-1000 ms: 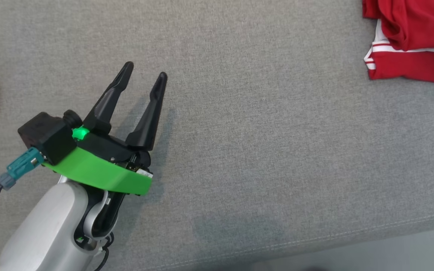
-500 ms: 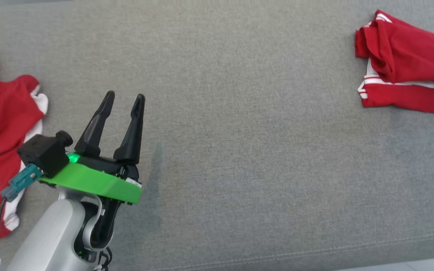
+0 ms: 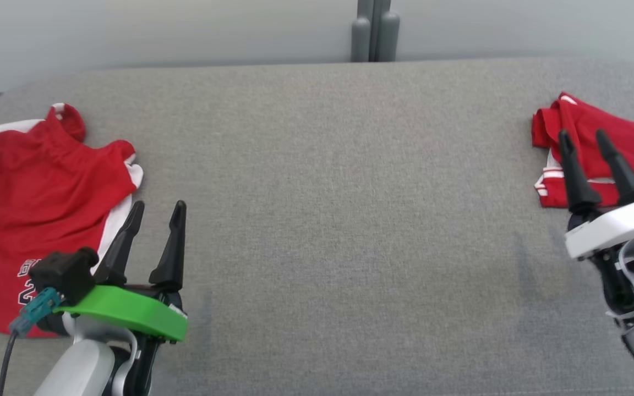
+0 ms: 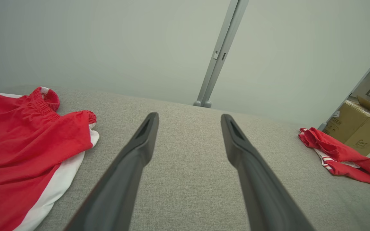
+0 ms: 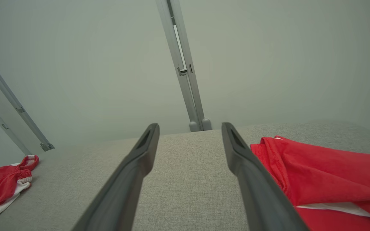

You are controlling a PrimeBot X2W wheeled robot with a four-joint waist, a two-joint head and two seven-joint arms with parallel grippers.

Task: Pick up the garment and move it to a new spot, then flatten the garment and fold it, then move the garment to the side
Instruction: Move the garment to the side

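Red with a white side panel, the spread garment (image 3: 36, 209) lies mostly flat at the left end of the grey cushion (image 3: 350, 192), its gathered edges towards the back and some lettering at its near end (too small for me to read). A second red piece with white stripes, the folded garment (image 3: 584, 118), sits bunched into a compact stack at the far right end, well apart from the first, with bare upholstery between them.

My left gripper (image 3: 159, 204) hangs just beside the right edge of the spread garment. Its fingers are parted wide with nothing between them; from the left wrist view I see only grey weave in the gap, with the white panel off to the left.

My right gripper (image 3: 582, 135) is likewise spread apart and empty. From the head view its fingers overlap the folded garment. From the right wrist view the red cloth lies to the right of the right-hand finger, which crosses in front of its edge (whether it touches, I cannot tell).

Behind the cushion stands a grey post (image 3: 375, 30) against a pale wall (image 3: 185, 27). A cardboard box (image 4: 358, 128) sits beyond the right end.
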